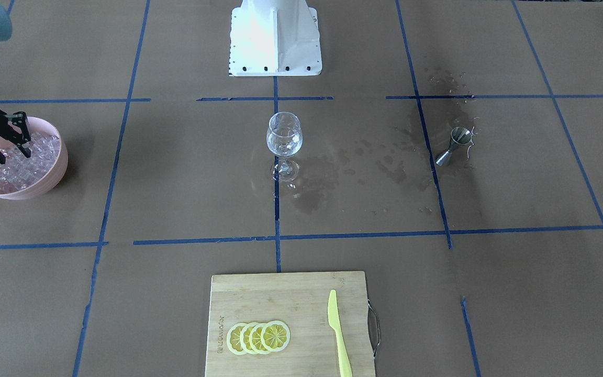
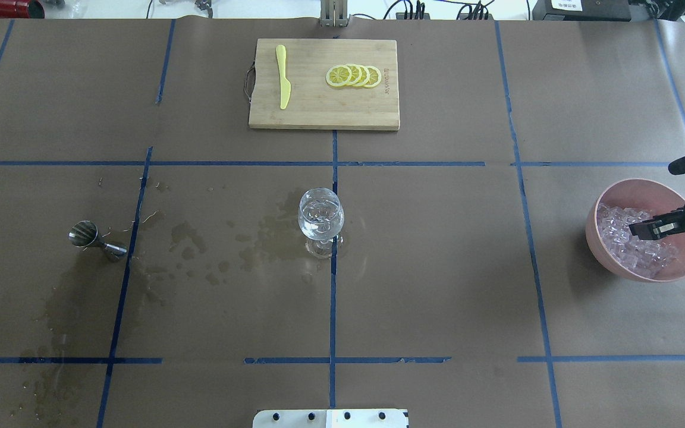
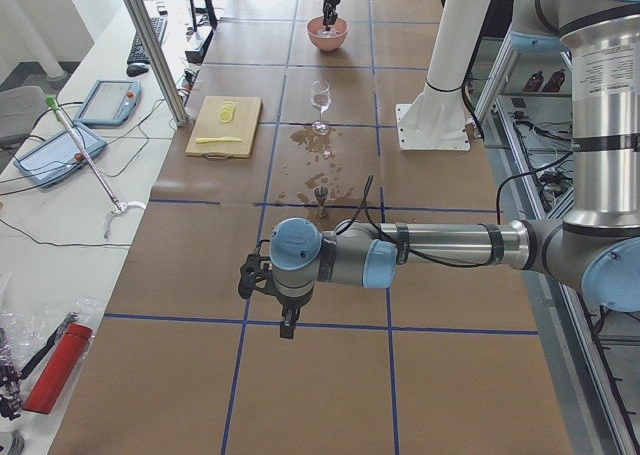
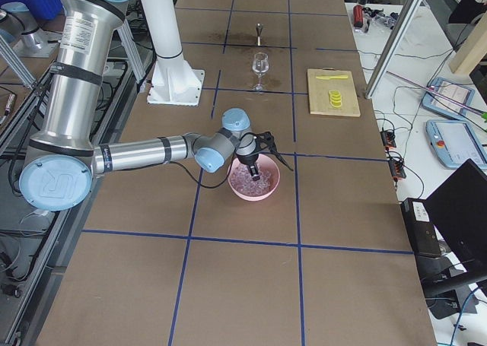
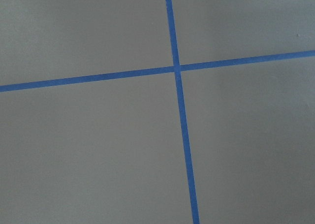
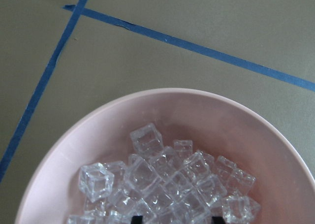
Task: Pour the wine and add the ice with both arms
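Observation:
A pink bowl holds a heap of clear ice at the table's right end; it also shows in the overhead view. My right gripper hangs over the bowl, open, its tips down among the ice; both black fingertips show apart at the wrist view's bottom edge. The wine glass stands upright at the table's centre with clear contents. My left gripper hovers over bare paper far from the glass; I cannot tell whether it is open or shut.
A steel jigger stands upright left of the glass, among dark wet stains. A wooden cutting board with lemon slices and a yellow knife lies at the far side. The white pedestal is on the near side of the glass.

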### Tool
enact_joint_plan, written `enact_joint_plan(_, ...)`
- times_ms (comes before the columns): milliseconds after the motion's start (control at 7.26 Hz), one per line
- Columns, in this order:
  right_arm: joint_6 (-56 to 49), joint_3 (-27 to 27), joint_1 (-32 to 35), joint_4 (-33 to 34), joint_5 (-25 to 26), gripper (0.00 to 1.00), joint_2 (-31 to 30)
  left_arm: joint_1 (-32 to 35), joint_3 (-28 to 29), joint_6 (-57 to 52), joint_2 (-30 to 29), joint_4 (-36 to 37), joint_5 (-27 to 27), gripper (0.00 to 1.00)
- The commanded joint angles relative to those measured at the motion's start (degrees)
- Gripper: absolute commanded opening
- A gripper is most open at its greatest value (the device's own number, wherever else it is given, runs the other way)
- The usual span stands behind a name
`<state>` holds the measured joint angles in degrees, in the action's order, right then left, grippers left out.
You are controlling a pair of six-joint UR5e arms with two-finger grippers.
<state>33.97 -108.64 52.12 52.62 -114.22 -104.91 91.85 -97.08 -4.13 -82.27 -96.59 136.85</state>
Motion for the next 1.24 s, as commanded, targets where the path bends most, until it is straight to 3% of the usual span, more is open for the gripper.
enact_joint_plan(0, -6.24, -0.08, 0.08, -0.24, -0.30, 0.52, -1.70, 0.00, -0.04, -0.09, 0.00, 0.00, 0.09, 1.00)
enact_joint_plan(413, -19.61, -0.17, -0.62, -0.06, -0.65, 0.51, -1.88, 0.00, -0.04, -0.09, 0.09, 0.00, 0.09, 1.00)
enact_joint_plan(1102, -21.84, 0.36, -1.50, 0.20, -0.48, 0.45, -2.67, 0.09, 0.05, -0.09, 0.35, 0.00, 0.00, 1.00)
